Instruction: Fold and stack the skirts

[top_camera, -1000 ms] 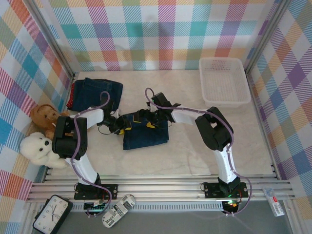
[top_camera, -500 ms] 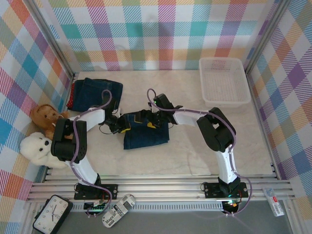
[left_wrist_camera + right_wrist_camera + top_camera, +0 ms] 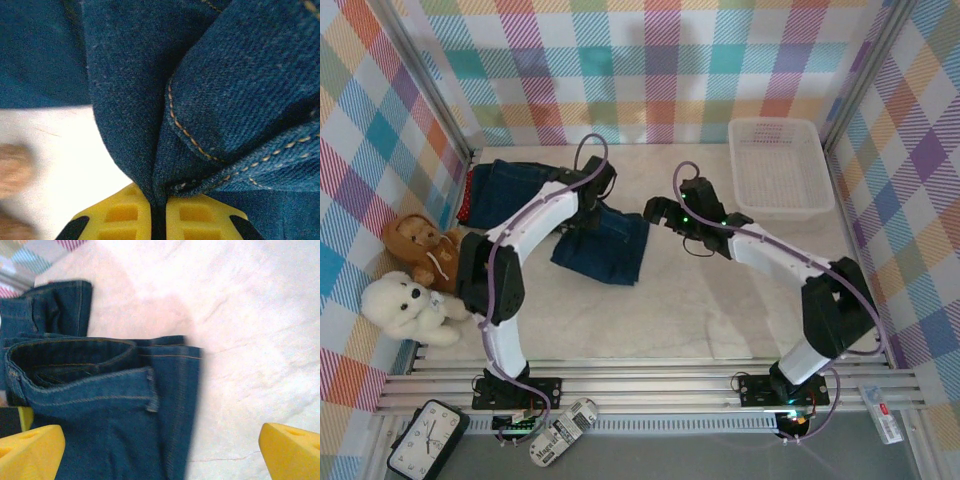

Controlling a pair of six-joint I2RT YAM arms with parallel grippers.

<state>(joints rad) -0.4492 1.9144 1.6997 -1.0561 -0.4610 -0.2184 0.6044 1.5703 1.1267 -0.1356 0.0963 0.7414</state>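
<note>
1. Near the left edge of the bench [image 3: 720, 310], the white teddy bear [image 3: 405, 305] lies with the brown teddy bear [image 3: 420, 245] just behind it.
2. The denim skirt [image 3: 605, 248] hangs folded from my left gripper, left of the bench's centre, with its sides skewed to the bench edges.
3. My left gripper [image 3: 588, 207] is at the far left corner of this skirt. In the wrist view, my left fingers [image 3: 122, 216] are pressed together, with a fold of the denim pinched between them.
4. My right gripper [image 3: 656, 211] is just beside the skirt's far right corner. Its 2 fingers [image 3: 30, 450] stand fully apart and hold nothing.
5. A second denim skirt [image 3: 520, 185] lies at the far left corner, on top of a red skirt [image 3: 470, 197] whose edge shows at the left.
6. The basket [image 3: 780, 210] sits at the far right corner, well apart from all 3 skirts.
</note>
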